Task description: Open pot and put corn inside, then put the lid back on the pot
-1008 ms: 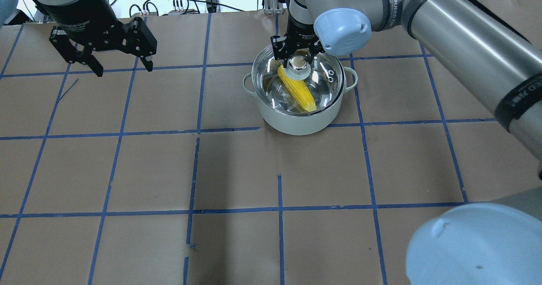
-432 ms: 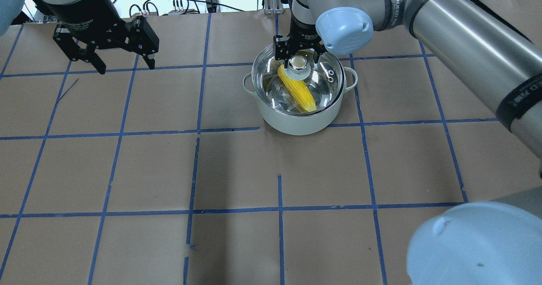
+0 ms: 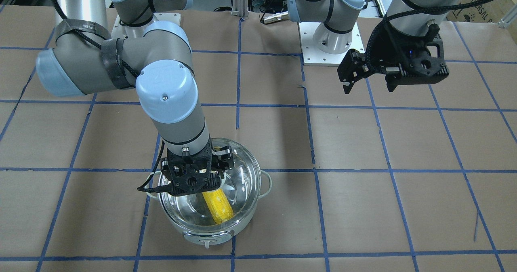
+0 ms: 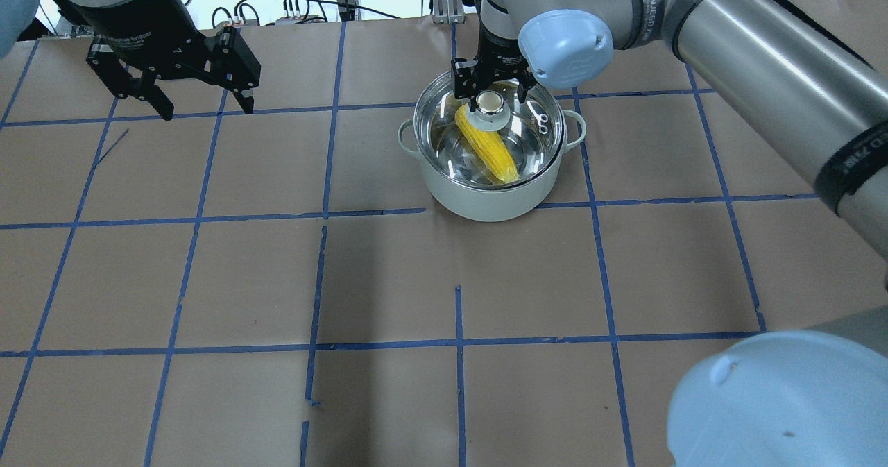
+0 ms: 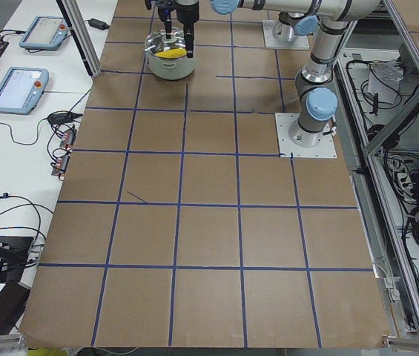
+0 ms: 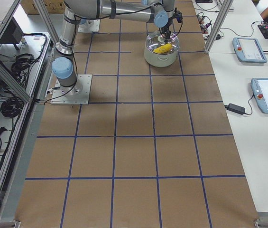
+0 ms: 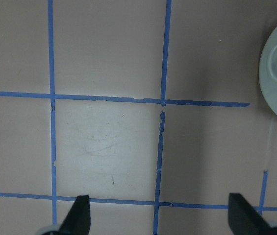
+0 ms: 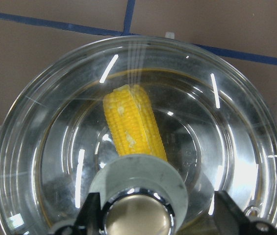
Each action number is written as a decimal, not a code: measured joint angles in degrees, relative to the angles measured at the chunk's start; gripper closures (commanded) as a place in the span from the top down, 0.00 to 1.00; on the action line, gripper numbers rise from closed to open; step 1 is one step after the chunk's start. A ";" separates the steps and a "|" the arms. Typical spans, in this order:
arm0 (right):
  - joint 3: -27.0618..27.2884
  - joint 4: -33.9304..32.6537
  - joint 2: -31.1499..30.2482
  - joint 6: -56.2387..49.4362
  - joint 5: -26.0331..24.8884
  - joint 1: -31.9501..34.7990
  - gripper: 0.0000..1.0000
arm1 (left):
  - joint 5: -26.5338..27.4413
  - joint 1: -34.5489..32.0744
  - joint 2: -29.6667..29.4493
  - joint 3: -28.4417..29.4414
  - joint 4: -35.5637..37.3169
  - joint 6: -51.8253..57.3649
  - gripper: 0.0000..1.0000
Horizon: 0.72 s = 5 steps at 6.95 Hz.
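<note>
right gripper (image 4: 491,92) released, straddling knob (image 4: 490,103) from above; lid (image 4: 534,134) seated on pot (image 4: 485,203) | corn (image 4: 492,149) inside, lying 11-to-5 o'clock | left gripper (image 4: 206,112) released, up high, well away from pot

The pale grey-white pot (image 4: 485,202) stood upright on the brown worktop (image 4: 277,279), with its clear glass lid (image 4: 531,137) seated on the rim. Inside, the yellow corn (image 4: 490,150) lay slanted across the shiny steel floor, visible through the glass.

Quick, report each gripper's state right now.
Left gripper: open, empty.
Right gripper: open, fingers either side of the lid knob.
</note>
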 measured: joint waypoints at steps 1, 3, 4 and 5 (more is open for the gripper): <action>0.03 0.02 0.01 -0.19 -0.52 0.00 0.83 | 0.00 0.00 0.01 -0.06 0.25 0.81 1.00; 0.06 0.03 0.04 -0.38 -1.03 0.00 0.83 | 0.00 -0.03 0.02 -0.28 1.05 1.28 1.00; -0.01 0.05 0.07 -0.26 -0.93 0.00 0.85 | 0.00 -0.03 0.12 -0.35 1.18 1.32 1.00; -0.22 0.28 0.06 -0.15 -0.67 0.04 0.91 | 0.00 -0.03 0.18 -0.40 1.21 1.33 1.00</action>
